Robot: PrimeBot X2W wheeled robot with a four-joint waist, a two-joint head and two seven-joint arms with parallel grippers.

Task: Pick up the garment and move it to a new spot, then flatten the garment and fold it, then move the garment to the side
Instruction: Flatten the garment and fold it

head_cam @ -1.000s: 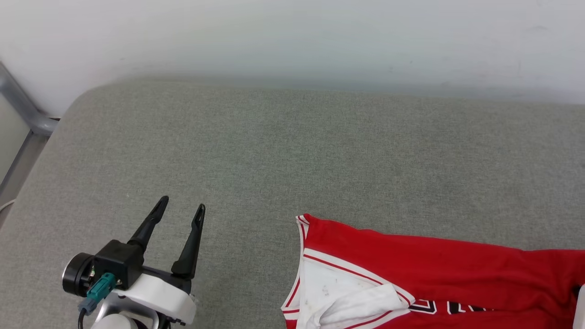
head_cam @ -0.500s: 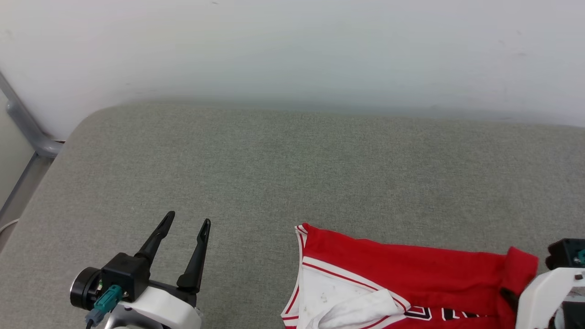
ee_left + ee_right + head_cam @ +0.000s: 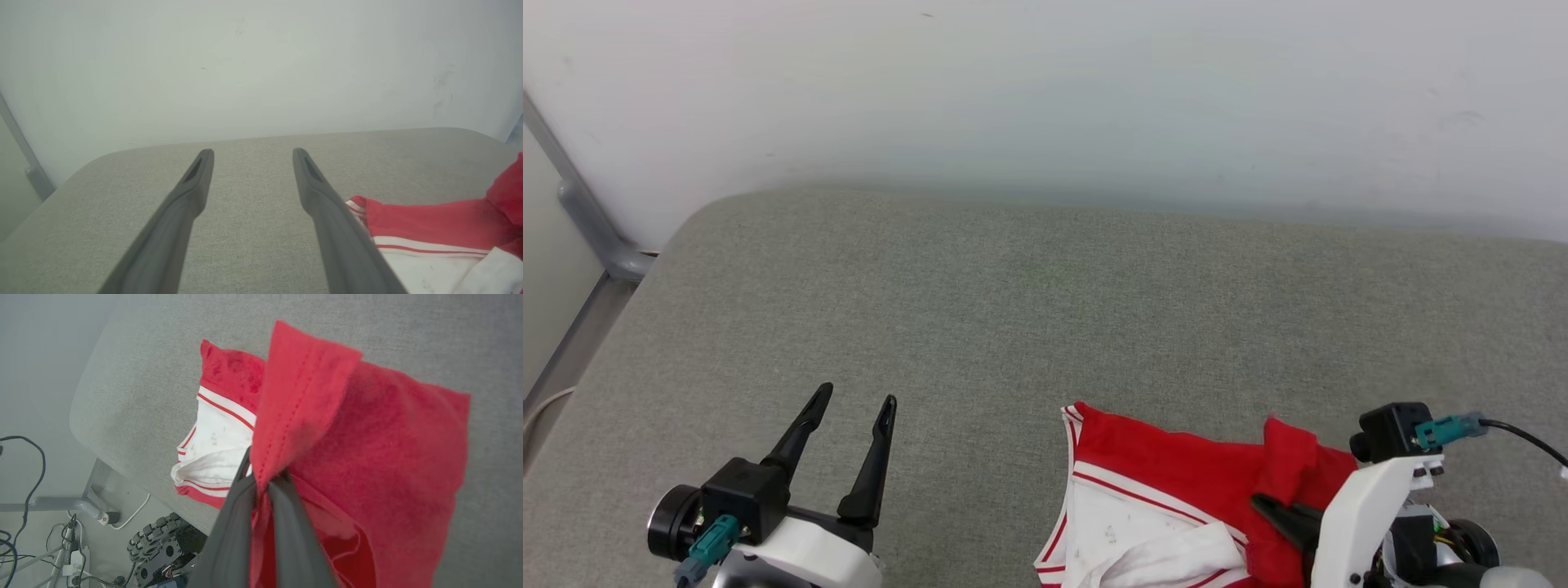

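The red garment (image 3: pixel 1176 469) lies at the near right of the grey table (image 3: pixel 1029 327), its white sleeve (image 3: pixel 1127 539) with striped trim facing left. My right gripper (image 3: pixel 1278 513) is shut on a red hem edge, holding that flap lifted and doubled over the rest of the garment (image 3: pixel 380 437). In the right wrist view the right gripper (image 3: pixel 263 479) pinches the stitched hem, and the white sleeve (image 3: pixel 214 437) lies beyond it. My left gripper (image 3: pixel 856 398) hovers open and empty over bare table, well left of the shirt. The left gripper (image 3: pixel 253 153) stands beside the garment (image 3: pixel 429 222).
A white wall (image 3: pixel 1045 90) runs close behind the table. A grey metal frame (image 3: pixel 592 237) stands at the far left corner. Past the table's near edge, the right wrist view shows floor cables (image 3: pixel 24 465) and a wheeled base (image 3: pixel 159 547).
My right gripper has come in from the right, drawing the garment's red edge leftward and folding it over. The left gripper stays open in place. The camera has shifted slightly.
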